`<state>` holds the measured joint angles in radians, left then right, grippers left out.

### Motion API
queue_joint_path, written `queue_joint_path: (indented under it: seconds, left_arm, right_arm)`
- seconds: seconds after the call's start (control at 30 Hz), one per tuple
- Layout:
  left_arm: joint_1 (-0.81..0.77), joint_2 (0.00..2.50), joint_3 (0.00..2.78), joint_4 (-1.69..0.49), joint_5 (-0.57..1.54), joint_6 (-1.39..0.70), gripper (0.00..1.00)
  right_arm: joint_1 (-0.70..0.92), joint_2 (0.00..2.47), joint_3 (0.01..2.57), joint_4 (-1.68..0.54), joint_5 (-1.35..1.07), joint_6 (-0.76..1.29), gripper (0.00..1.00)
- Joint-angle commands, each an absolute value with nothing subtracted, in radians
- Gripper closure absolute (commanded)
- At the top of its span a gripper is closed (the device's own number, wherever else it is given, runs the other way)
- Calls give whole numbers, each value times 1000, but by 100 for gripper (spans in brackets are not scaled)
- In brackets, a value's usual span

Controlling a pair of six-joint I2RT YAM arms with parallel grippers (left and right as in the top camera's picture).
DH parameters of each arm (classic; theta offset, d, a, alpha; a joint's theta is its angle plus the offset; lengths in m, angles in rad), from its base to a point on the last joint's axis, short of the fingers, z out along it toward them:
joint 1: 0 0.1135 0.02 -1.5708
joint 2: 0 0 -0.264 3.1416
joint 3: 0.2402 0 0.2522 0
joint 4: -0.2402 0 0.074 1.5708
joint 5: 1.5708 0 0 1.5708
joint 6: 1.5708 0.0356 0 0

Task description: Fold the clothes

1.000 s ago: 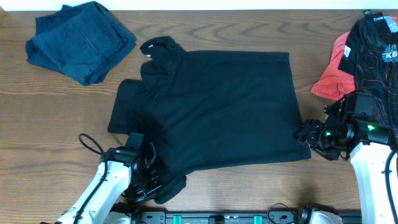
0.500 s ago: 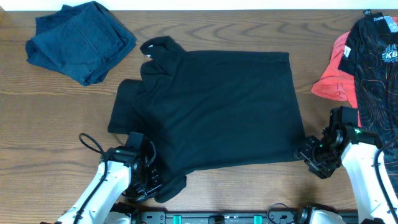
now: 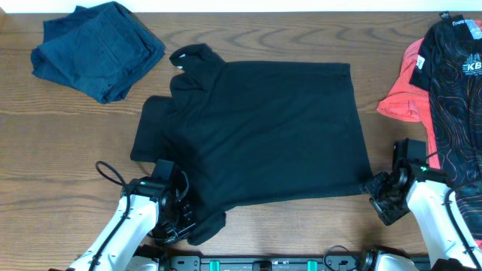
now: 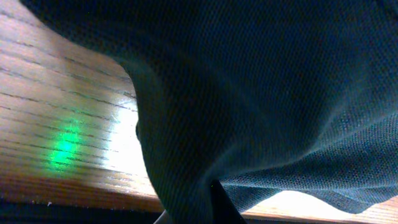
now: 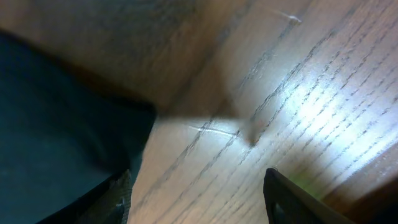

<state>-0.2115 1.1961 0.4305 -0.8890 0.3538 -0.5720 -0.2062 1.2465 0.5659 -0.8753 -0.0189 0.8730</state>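
Note:
A plain black shirt (image 3: 256,135) lies spread flat on the wooden table, collar at the upper left. My left gripper (image 3: 188,223) is at its front left corner, shut on a bunched fold of the black fabric (image 4: 205,180). My right gripper (image 3: 379,194) is open, low over the table at the shirt's front right corner; in the right wrist view (image 5: 199,199) bare wood lies between its fingers and the black hem (image 5: 62,143) is at the left finger.
A folded navy garment (image 3: 98,47) lies at the back left. A coral-pink garment (image 3: 405,83) and a black one with red lines (image 3: 456,83) lie at the right edge. The table's front edge (image 4: 74,196) is close to my left gripper.
My right arm has moved down toward the front edge and settled lower at the shirt's front right corner. The left arm and the shirt have not moved.

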Motion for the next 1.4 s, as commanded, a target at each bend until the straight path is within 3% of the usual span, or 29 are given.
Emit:
queue_joint_path:
  seconds: [0.0,0.73,0.9,1.1,1.37]
  left_arm:
    - [-214,1199,438,-891,355,-559,94]
    - [-214,1199,438,-891,355,-559,94]
    - [-214,1199,438,-891,355,-558,94]
    - [-214,1199,438,-892,356,-558,94]
    - [-215,1194,524,-1052,355,-543,94]
  right_arm:
    - [-202,1247,560,-847,-28,912,34]
    - [-202,1384,558,-748,-34,931,45]
    - [-202,1384,558,-741,-34,931,62]
    - [-203,1384,559,-733,-34,932,99]
    - [-204,1360,587,-828,-4,985,99]
